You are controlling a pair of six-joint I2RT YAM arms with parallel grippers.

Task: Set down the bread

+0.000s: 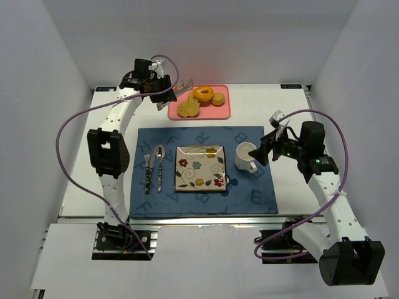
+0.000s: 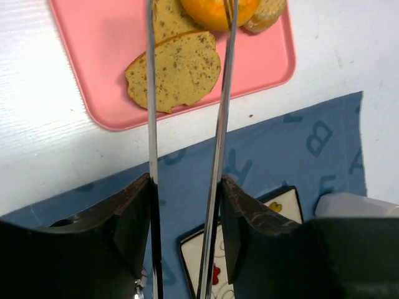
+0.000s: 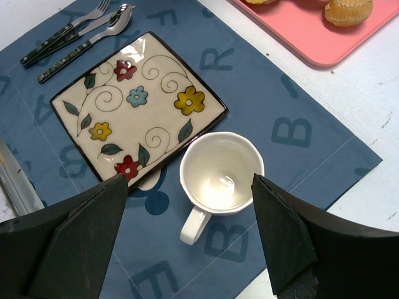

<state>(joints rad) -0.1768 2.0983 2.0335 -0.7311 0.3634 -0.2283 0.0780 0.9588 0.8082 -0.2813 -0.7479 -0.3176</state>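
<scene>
Bread (image 1: 187,108) lies on the pink tray (image 1: 221,111) in your top view, with the left gripper (image 1: 169,92) at the tray's edge and the right gripper (image 1: 265,148) spread wide beside the cup (image 1: 245,156), grasping nothing. Your left wrist view shows the fingers (image 2: 134,224) clamped on tongs (image 2: 218,124), whose arms stand apart astride the bread, and a B on the blue mat (image 2: 299,162). Your right wrist view shows wide jaws over the cup, with R and B readable on the mat.
</scene>
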